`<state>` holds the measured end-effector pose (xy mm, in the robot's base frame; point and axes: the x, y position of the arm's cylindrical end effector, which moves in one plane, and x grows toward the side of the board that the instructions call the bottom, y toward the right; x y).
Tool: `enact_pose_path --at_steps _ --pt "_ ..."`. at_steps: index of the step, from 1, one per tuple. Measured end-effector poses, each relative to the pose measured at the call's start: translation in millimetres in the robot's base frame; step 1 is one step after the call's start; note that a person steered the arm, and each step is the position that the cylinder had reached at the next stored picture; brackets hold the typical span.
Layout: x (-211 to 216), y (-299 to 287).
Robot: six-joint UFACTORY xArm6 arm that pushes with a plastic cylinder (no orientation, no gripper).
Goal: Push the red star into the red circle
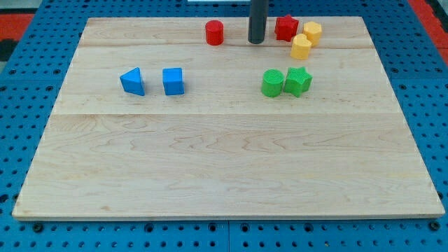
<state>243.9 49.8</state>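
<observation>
- Pale wooden board (231, 161) lies on a blue perforated table (28, 84); all blocks sit in its far half.
- Red star-shaped block (285, 27) rests near the far edge, right of centre. Red round cylinder block (214, 32) is to its left, also near the far edge, well apart from it.
- Dark rod comes down between the two; the tip (256, 42) is just left of the star, close to it, contact cannot be confirmed. No pincer is fitted, so no open or closed state applies.
- Progress, judged: star and circle not yet joined; the whole gap is left to close. The tip stands on the circle side of the star, so it likely must go round to the star's right before pushing left.
- Two yellow blocks, one (312, 32) just right of the star and one (301, 47) at its near right, crowd that side; the far edge is close behind.
- Lane between star and circle is free apart from the rod.
- Two green blocks (286, 82) and two blue blocks (152, 81) lie nearer, out of the path.
</observation>
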Motion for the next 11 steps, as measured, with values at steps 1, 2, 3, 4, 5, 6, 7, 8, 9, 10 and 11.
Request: enact_pose_path --at_steps 1,2,3,4,5,6,7,8,9,10,11 --pt "-39.3 -12.8" --pt "-50.1 -6.4" --pt "-51.6 24.8" --pt "-52.4 36.0" --pt "-51.3 50.6" --pt "-52.3 93.6" --pt "-52.4 108.8" --pt "-51.5 117.7" --pt "-45.2 120.6" --pt "-17.0 95.9" --pt "2.2 34.6"
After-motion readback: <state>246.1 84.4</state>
